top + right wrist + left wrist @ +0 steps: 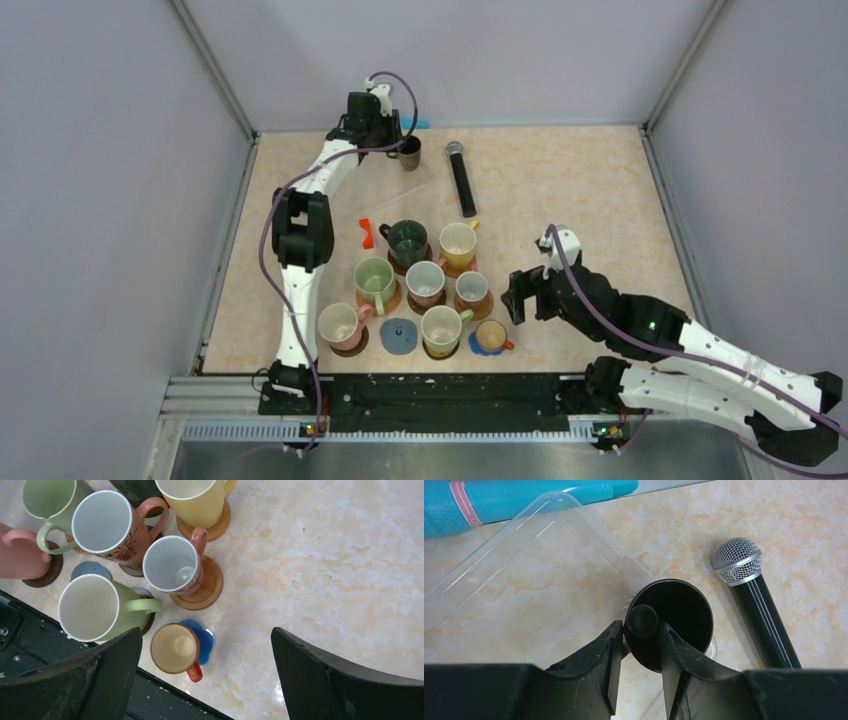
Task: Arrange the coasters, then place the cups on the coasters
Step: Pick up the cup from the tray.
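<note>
Flanking the rim of the black cup [684,615] with the left gripper [640,629], clamp unclear, likely bound for the bare grey-blue coaster [398,335]

No readable text, labels, numbers (all views)

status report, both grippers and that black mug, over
left gripper straddling rim of black ceramic mug, grip unclear. right gripper open, empty. grey-blue round coaster bare. black microphone beside mug.
</note>
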You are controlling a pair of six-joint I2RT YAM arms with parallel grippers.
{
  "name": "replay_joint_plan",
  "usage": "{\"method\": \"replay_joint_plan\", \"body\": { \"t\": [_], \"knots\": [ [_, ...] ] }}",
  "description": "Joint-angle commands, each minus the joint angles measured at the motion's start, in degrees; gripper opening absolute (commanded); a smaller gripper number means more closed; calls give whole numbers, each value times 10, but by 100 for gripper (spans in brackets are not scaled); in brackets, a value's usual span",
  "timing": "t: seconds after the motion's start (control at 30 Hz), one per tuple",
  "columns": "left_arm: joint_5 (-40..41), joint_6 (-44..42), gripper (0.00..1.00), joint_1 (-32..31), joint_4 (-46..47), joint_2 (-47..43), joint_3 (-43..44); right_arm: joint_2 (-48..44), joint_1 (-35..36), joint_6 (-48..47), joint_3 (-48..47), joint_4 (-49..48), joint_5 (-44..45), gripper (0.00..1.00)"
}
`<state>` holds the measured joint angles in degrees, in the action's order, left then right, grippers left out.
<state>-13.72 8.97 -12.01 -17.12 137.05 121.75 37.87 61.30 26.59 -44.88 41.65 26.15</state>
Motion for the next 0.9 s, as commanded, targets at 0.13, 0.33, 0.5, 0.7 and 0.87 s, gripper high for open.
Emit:
{"method": "replay_joint_plan", "body": {
  "t": [0.13, 0.33, 0.5, 0.7, 0.87],
  "knots": [
    [-18, 8, 34, 2, 18, -17, -3, -11, -4, 1, 1, -12, 12, 99],
    [2, 4, 35, 2, 7, -15, -4, -14, -4, -1, 1, -13, 12, 99],
    [-1, 7, 36, 2, -2, 5, 20, -14, -3, -3, 1, -13, 13, 99],
    [4, 10, 33, 2, -6, 14, 27, -18, -3, -3, 0, -13, 16, 99],
    [11, 9, 26, 2, -3, 5, 24, -17, -4, -4, 1, -27, 18, 99]
  ]
}}
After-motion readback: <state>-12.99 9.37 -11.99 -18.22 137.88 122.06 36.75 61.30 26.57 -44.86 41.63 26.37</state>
